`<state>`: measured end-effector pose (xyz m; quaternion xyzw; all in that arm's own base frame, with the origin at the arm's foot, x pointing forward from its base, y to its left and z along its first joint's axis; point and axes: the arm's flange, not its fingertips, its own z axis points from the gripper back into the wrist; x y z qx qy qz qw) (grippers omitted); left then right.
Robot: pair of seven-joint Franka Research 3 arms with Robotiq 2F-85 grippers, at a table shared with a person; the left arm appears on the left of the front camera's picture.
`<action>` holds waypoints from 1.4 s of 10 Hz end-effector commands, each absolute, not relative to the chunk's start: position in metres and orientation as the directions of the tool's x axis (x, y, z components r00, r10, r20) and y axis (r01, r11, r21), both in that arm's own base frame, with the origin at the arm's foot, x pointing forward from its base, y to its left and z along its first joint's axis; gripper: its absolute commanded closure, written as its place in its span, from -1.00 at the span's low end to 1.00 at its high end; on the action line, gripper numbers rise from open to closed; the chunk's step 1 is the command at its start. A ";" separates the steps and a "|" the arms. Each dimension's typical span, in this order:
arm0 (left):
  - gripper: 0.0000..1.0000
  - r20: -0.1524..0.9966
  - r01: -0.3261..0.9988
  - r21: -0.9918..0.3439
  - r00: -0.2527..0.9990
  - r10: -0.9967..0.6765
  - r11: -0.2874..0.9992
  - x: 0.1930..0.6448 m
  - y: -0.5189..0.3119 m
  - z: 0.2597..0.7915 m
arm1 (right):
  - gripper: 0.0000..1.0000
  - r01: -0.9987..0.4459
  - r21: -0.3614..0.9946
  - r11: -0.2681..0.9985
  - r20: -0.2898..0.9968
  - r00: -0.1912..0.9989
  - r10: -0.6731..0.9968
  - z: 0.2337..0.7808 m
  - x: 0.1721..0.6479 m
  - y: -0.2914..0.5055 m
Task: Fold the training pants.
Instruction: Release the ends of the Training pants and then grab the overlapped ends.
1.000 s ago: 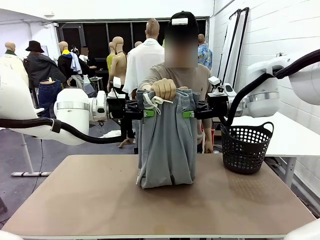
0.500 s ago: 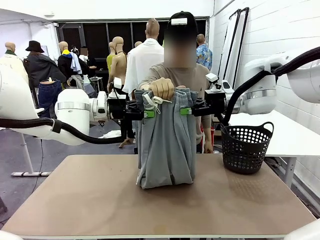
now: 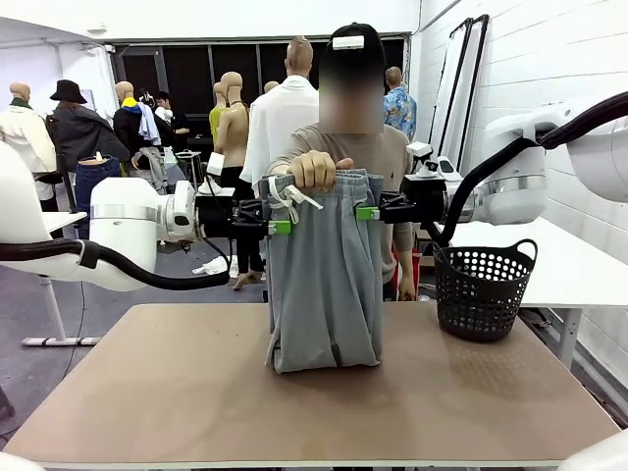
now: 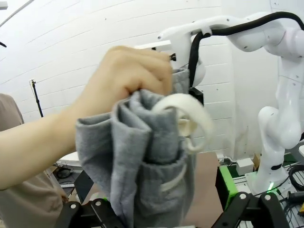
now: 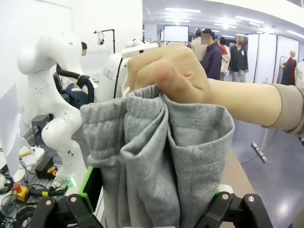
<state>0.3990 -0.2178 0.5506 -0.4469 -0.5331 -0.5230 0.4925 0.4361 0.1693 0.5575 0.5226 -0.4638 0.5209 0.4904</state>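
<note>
Jersey this soft sags: the training pants (image 3: 324, 285) hang limp from the person's hand (image 3: 316, 170), bottom slumped on the counter (image 3: 147, 392). Your left claw (image 3: 279, 227) and right claw (image 3: 368, 213) straddle the ends of the waistband (image 3: 339, 183), released; clench there.

Bright, even indoor light comes from ceiling lights (image 5: 228, 21) at the upper right of the right wrist view. The front view is sharp, with a faint shadow under the pants (image 3: 324, 285) on the desk (image 3: 147, 392). Both wrist views bow at the edges, and the close hand (image 4: 123, 80) and drawstring (image 4: 190, 114) look soft.
</note>
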 end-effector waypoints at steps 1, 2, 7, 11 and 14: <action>-1.00 0.994 0.995 0.095 -0.093 -0.051 0.021 0.386 -0.215 0.556 | -1.00 -0.991 0.085 -0.101 0.996 0.082 0.031 0.555 0.427 0.161; -1.00 0.994 0.995 0.096 -0.096 -0.053 0.003 0.383 -0.218 0.555 | -1.00 -0.989 0.099 -0.112 0.995 0.097 0.030 0.554 0.424 0.160; -1.00 0.994 0.995 0.101 -0.100 -0.038 0.016 0.380 -0.227 0.557 | -1.00 -0.987 0.098 -0.125 0.994 0.092 0.053 0.557 0.409 0.163; -1.00 0.992 0.982 0.117 -0.109 -0.063 0.145 0.389 -0.240 0.555 | -1.00 -0.995 0.041 -0.088 0.997 0.035 0.064 0.550 0.420 0.175; -1.00 0.992 0.983 0.116 -0.107 -0.072 0.144 0.401 -0.246 0.553 | -1.00 -0.996 0.028 -0.079 0.999 0.025 0.040 0.553 0.430 0.174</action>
